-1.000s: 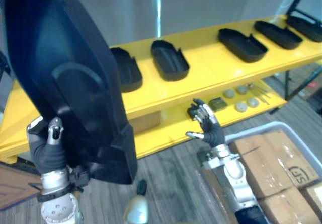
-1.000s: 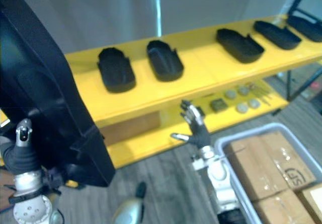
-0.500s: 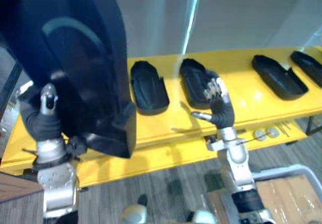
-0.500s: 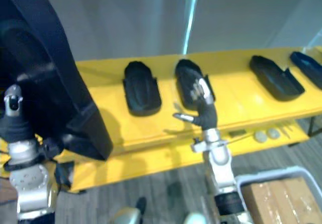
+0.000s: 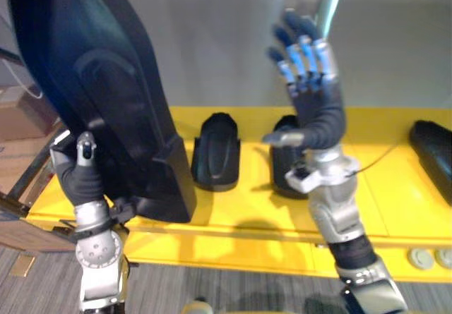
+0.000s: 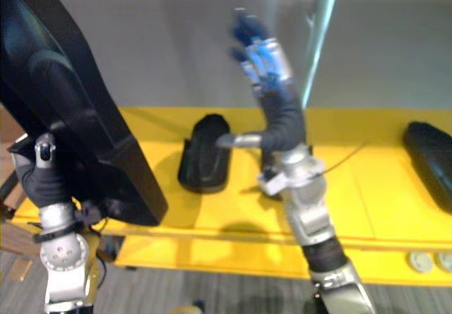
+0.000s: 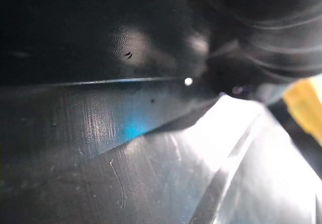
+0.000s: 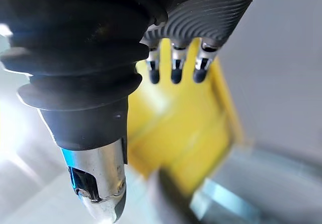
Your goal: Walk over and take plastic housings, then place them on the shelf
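Left hand [image 5: 80, 178] clasped tall black housing [image 5: 92, 81] at yellow shelf's [image 5: 240, 212] left end, right hand [image 5: 311, 92] held above shelf, fingers straight, empty.

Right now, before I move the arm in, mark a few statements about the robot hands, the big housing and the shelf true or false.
1. The large black housing is up at the left robot hand. True.
2. The right robot hand grips a housing. False: it is raised, fingers straight, holding nothing.
3. The yellow shelf has a smaller housing lying on it. True.
4. The large black housing lies flat on the shelf. False: it stands steeply upright in front of the shelf's left part.
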{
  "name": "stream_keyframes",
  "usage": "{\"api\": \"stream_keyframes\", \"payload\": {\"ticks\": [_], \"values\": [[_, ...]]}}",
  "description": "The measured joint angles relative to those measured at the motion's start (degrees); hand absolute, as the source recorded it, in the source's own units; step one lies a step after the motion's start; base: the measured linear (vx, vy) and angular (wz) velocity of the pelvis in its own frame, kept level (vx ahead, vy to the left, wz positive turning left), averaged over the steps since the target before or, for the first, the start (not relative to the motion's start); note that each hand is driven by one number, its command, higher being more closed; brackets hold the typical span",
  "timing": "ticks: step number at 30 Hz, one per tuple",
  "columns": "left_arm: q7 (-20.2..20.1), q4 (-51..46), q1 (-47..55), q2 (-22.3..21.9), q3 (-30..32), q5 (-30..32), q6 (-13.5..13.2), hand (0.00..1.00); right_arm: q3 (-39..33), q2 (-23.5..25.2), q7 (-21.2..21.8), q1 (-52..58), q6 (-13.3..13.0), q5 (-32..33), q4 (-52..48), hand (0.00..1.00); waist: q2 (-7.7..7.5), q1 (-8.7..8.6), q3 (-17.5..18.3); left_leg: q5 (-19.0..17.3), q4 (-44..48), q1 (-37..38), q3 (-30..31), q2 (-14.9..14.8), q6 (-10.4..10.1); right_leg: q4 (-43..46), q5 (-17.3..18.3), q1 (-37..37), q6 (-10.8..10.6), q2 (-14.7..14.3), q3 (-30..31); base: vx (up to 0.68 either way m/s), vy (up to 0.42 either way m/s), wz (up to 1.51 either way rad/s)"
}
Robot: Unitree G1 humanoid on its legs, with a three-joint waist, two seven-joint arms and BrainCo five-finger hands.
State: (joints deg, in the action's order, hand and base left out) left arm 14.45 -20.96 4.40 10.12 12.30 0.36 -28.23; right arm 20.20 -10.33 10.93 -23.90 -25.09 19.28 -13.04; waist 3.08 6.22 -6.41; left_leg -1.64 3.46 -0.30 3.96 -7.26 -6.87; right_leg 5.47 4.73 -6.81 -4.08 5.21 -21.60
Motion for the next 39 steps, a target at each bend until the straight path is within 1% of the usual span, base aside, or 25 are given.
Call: {"api": "stream_keyframes", "payload": {"ticks": [1, 2, 4, 5, 6, 8, 10, 11, 12, 13, 14, 16, 17, 19, 21, 23, 25, 26, 28, 29, 31, 34, 37, 38, 39], "values": [[-0.07, -0.33, 0.23, -0.04, 0.01, -0.01, 0.04, 1.00, 0.31, 0.50, -0.68, 0.83, 1.50, -0.70, 0.34, 0.00, -0.49, 1.02, 0.12, 0.93, -1.27, 0.17, 0.49, 0.50, 0.58, -0.28, 0.02, -0.30, 0.01, 0.32, -0.88, 0.04, 0.012, 0.88], [-0.08, -0.47, 0.28, -0.12, 0.06, -0.01, 0.11, 1.00, 0.32, 0.88, -1.37, 1.33, 2.34, -1.49, 0.43, 0.00, -0.72, 1.46, 0.26, 1.44, -1.96, 0.22, 0.94, 0.86, 0.79, -0.42, 0.16, -0.58, -0.03, 0.59, -1.61, 0.02, 0.008, 0.65], [-0.01, -1.51, 0.42, -0.23, 0.84, -0.01, 0.93, 1.00, -0.52, 1.25, -5.12, 1.55, 4.16, -5.28, 1.50, 0.00, -1.61, 1.64, 0.95, 3.65, -5.35, 0.53, 3.15, 2.50, 1.45, -0.78, 1.13, -1.45, -0.47, 1.94, -4.04, 0.02, 0.018, 0.71], [0.01, -2.07, 0.64, -0.22, 1.42, 0.15, 1.10, 1.00, -1.38, 1.25, -6.45, 1.57, 4.21, -6.31, 1.88, 0.00, -1.70, 1.64, 1.01, 3.95, -6.00, 0.56, 3.19, 2.66, 1.78, -0.76, 1.13, -1.43, -0.47, 2.02, -4.45, 0.01, 0.034, 0.40], [0.04, -2.89, 1.20, -0.18, 2.92, 0.70, 1.51, 1.00, -4.31, 1.24, -9.17, 2.28, 4.31, -7.70, 2.48, 0.00, -1.91, 1.63, 1.13, 4.46, -7.06, 0.69, 3.05, 2.99, 2.39, -0.76, 1.08, -1.41, -0.54, 2.27, -4.78, 0.00, 0.043, 0.16], [0.30, -2.96, 2.75, 0.80, 6.01, 1.76, 2.75, 1.00, -11.93, 1.06, -14.24, 5.32, 4.16, -10.12, 2.40, 0.00, -2.24, 1.47, 1.36, 4.84, -7.94, 1.36, 1.73, 3.39, 2.49, -0.76, 0.96, -1.89, -0.75, 3.01, -4.77, -0.02, 0.044, 0.02], [1.19, -2.56, 5.38, 2.00, 12.53, 3.42, 4.33, 1.00, -24.55, -0.53, -22.84, 10.90, 2.82, -13.77, 2.04, 0.00, -2.64, 0.79, 1.71, 4.57, -8.00, 2.21, 0.16, 3.96, 2.85, -0.78, 0.78, -2.16, -1.04, 3.96, -3.69, 0.01, 0.053, -0.22], [1.69, -2.38, 5.96, 2.33, 14.22, 4.09, 4.94, 1.00, -27.44, -0.96, -24.73, 12.25, 2.82, -14.57, 1.93, 0.00, -2.68, 0.73, 1.74, 4.60, -8.00, 2.52, -0.47, 4.08, 2.78, -0.85, 0.66, -2.15, -1.22, 4.16, -3.20, 0.03, 0.059, -0.38], [2.60, -1.82, 6.89, 3.40, 17.39, 4.82, 5.94, 1.00, -33.79, -1.75, -28.06, 15.52, 2.80, -15.44, 1.16, 0.00, -2.69, 0.22, 1.83, 4.54, -8.05, 3.02, -1.57, 4.39, 2.86, -0.96, 0.46, -2.15, -1.56, 4.57, -2.33, 0.02, 0.049, -0.31], [2.81, -1.38, 7.27, 3.71, 18.80, 4.85, 6.19, 1.00, -36.80, -1.95, -29.16, 17.09, 2.78, -15.41, 0.61, 0.00, -2.63, -0.22, 1.85, 4.51, -8.11, 3.17, -1.96, 4.48, 2.87, -0.98, 0.41, -2.15, -1.64, 4.72, -1.98, 0.02, 0.053, -0.27], [2.94, -0.60, 7.68, 4.23, 21.27, 4.80, 7.42, 1.00, -42.50, -2.08, -30.27, 20.31, 2.43, -13.94, -0.37, 0.00, -2.39, -1.17, 2.09, 4.50, -8.28, 3.32, -3.38, 4.61, 2.87, -1.08, 0.33, -2.12, -1.76, 4.97, -1.64, 0.01, 0.039, -0.19], [2.89, 1.97, 9.01, 5.52, 25.02, 4.98, 9.68, 1.00, -50.17, -2.08, -31.01, 26.02, 2.35, -12.81, -0.61, 0.00, -1.94, -3.26, 3.53, 4.22, -8.37, 3.21, -5.14, 4.63, 2.95, -1.09, 0.23, -1.09, -1.92, 5.10, -0.33, 0.01, 0.035, -0.32], [2.63, 4.67, 9.46, 5.83, 27.34, 4.90, 11.77, 1.00, -53.91, -2.06, -31.03, 29.82, 2.41, -12.75, -0.63, 0.00, -1.09, -4.14, 4.14, 4.00, -8.38, 3.46, -6.77, 4.53, 2.95, -1.11, 0.16, -0.70, -2.04, 5.07, 0.67, 0.02, 0.018, -0.38], [2.59, 7.73, 9.26, 6.21, 28.36, 4.64, 13.30, 1.00, -56.30, -2.05, -31.04, 32.30, 2.43, -12.40, -0.61, 0.00, -0.46, -4.94, 4.62, 3.82, -8.38, 3.46, -7.88, 4.24, 2.87, -1.09, 0.02, 0.07, -2.24, 4.94, 1.69, 0.00, 0.000, -0.34], [2.39, 16.55, 9.00, 9.97, 28.38, 4.56, 16.67, 1.00, -58.52, -2.00, -31.07, 35.05, 2.49, -8.92, 1.60, 0.00, 0.59, -6.98, 5.22, 3.77, -8.39, 3.49, -9.59, 3.87, 2.80, -0.98, -0.14, 1.07, -2.44, 4.49, 3.07, -0.03, -0.013, -0.35], [1.73, 22.66, 8.04, 12.88, 27.73, 4.50, 18.83, 1.00, -59.14, -1.99, -31.51, 36.40, 2.53, -8.74, 5.16, 0.00, 0.60, -8.05, 5.23, 3.77, -8.39, 3.50, -10.15, 3.53, 2.79, -0.89, -0.21, 1.53, -2.33, 4.14, 3.66, -0.03, -0.022, -0.26], [-0.38, 31.96, 5.25, 16.99, 27.26, 3.87, 22.01, 1.00, -59.46, -1.18, -32.13, 38.05, 3.35, -8.80, 10.15, 0.00, 0.96, -8.80, 5.33, 3.75, -8.38, 3.47, -11.25, 3.02, 2.68, -0.78, -0.28, 2.42, -2.16, 3.67, 4.90, -0.03, -0.021, -0.27], [-0.92, 34.78, 4.24, 18.41, 26.83, 3.41, 22.64, 1.00, -59.43, -1.05, -32.12, 38.58, 3.43, -8.82, 11.63, 0.00, 0.92, -8.82, 5.32, 3.74, -8.39, 3.43, -11.67, 2.91, 2.69, -0.65, -0.23, 2.72, -2.09, 3.58, 5.31, -0.03, -0.016, -0.25], [-3.55, 46.33, 0.56, 25.04, 22.72, 1.81, 25.60, 1.00, -59.32, -1.08, -32.24, 39.36, 4.13, -9.04, 19.48, 0.00, 0.76, -8.87, 5.18, 3.57, -8.39, 3.59, -12.85, 2.77, 2.73, -0.40, -0.09, 3.28, -1.82, 3.48, 6.54, -0.02, -0.004, -0.22], [-4.69, 48.75, -0.44, 26.54, 21.72, 1.74, 26.46, 1.00, -59.20, -1.09, -32.30, 39.40, 4.28, -9.05, 21.53, 0.00, 0.73, -8.92, 5.16, 3.50, -8.40, 3.58, -13.11, 2.80, 2.75, -0.22, -0.08, 3.58, -1.80, 3.51, 7.02, -0.01, 0.019, -0.22], [-8.45, 55.53, -3.63, 31.57, 17.88, 1.75, 29.27, 1.00, -57.56, -1.29, -32.60, 39.55, 5.12, -9.12, 29.39, 0.00, 0.67, -9.06, 4.90, 3.36, -8.40, 3.49, -13.94, 3.04, 2.75, 0.08, -0.10, 4.33, -1.84, 3.71, 8.07, 0.01, 0.029, -0.17], [-13.44, 60.72, -9.58, 36.06, 13.95, 1.95, 31.64, 1.00, -56.67, -1.25, -34.47, 39.57, 5.19, -9.52, 37.44, 0.00, 0.67, -9.29, 3.77, 3.32, -8.41, 3.43, -14.12, 3.39, 2.75, 0.17, -0.40, 4.49, -2.34, 4.04, 8.27, 0.01, 0.009, -0.01], [-16.77, 64.43, -15.59, 40.22, 9.13, 2.53, 32.24, 1.00, -56.57, -1.30, -36.30, 40.07, 5.29, -10.05, 43.36, 0.00, 1.20, -9.42, 2.76, 3.33, -8.41, 3.43, -14.57, 3.63, 2.74, 0.18, -0.54, 4.49, -2.53, 4.29, 8.26, 0.01, 0.007, 0.00], [-17.48, 64.92, -16.81, 40.93, 8.05, 2.59, 32.25, 1.00, -56.57, -1.31, -36.52, 40.08, 5.40, -10.04, 44.39, 0.00, 1.03, -9.48, 2.68, 3.34, -8.41, 3.45, -15.41, 3.66, 2.73, 0.19, -0.54, 4.49, -2.53, 4.39, 8.26, 0.03, 0.030, 0.00], [-18.45, 65.19, -19.03, 42.25, 5.53, 3.04, 32.36, 1.00, -56.57, -1.40, -36.51, 40.06, 5.73, -9.91, 46.55, 0.00, 1.45, -9.54, 2.06, 3.37, -8.41, 3.47, -16.37, 3.79, 2.71, 0.17, -0.53, 4.48, -2.53, 4.60, 8.26, 0.03, 0.038, 0.00]]}}
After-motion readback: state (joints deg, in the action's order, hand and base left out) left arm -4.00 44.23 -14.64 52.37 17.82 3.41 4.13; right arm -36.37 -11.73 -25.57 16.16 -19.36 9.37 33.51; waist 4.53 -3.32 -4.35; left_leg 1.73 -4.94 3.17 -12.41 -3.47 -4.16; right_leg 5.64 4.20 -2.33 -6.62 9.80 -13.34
